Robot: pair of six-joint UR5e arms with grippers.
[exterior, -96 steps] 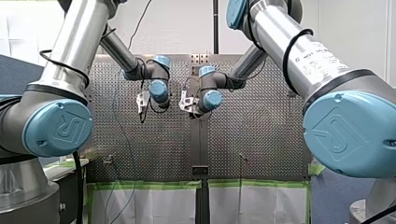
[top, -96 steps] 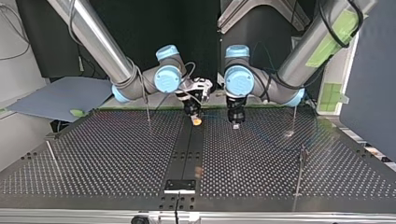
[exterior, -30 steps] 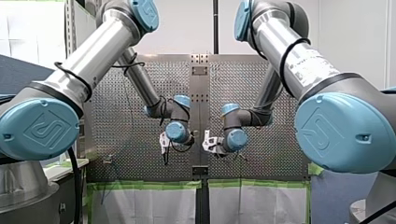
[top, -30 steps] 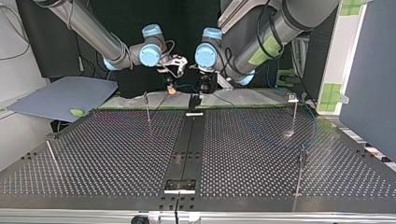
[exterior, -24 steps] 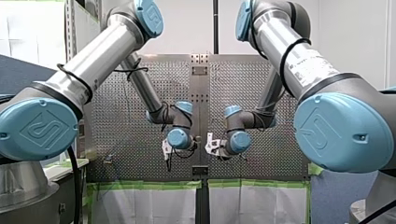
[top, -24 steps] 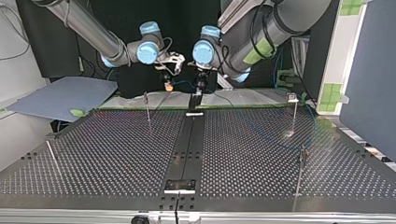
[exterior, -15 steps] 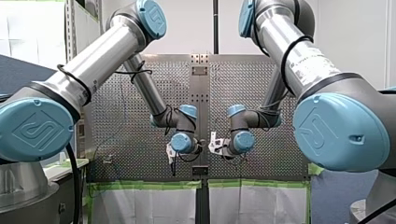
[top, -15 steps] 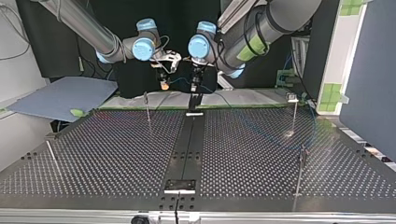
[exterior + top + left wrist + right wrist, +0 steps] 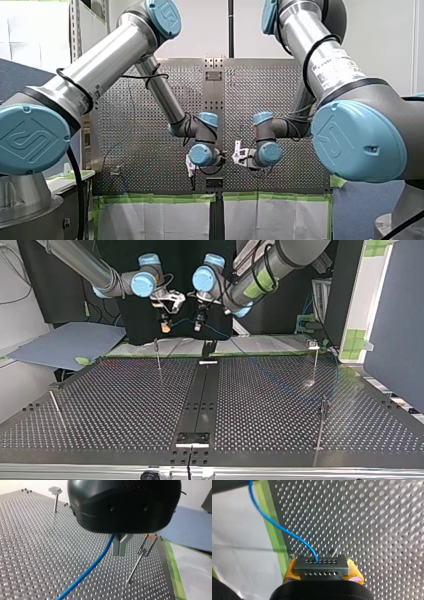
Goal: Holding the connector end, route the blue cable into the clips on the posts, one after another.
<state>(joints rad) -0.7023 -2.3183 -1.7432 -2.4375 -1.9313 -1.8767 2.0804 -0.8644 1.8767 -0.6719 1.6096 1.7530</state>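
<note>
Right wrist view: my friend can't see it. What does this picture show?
The right hand, with yellow pads, grips a black connector with rows of little holes. A blue cable curves out of it and away, above a metal table full of holes and a strip of green tape.

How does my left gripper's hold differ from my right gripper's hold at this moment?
In look, my left gripper has bare grey metal fingers, while my right gripper has yellow pads. In hold, my left gripper pinches the blue cable itself, whereas my right gripper clamps the black connector at the cable's end. Both are shut, and both hang above the perforated table.
</note>
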